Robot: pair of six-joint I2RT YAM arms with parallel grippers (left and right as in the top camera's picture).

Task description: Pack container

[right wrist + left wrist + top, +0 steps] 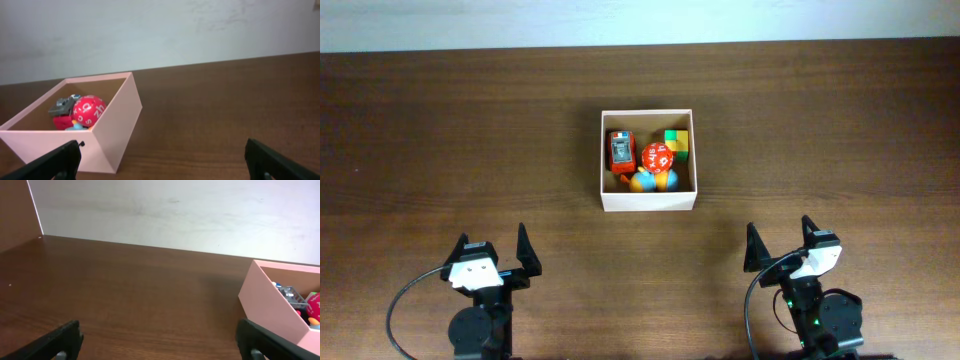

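Observation:
The container (649, 203), a square shallow pink-walled box, sits at the table's middle. Inside lie a red toy with a grey face (620, 150), a red ball with white letters (658, 157), a green and yellow cube (677, 142) and a blue and orange toy (651, 181). The box also shows at the right of the left wrist view (270, 305) and at the left of the right wrist view (110, 135). My left gripper (498, 262) is open and empty near the front left. My right gripper (782, 252) is open and empty near the front right. Both are well short of the box.
The dark wooden table (470, 130) runs to a pale wall at the back (640, 20). Black cables loop by each arm base at the front edge.

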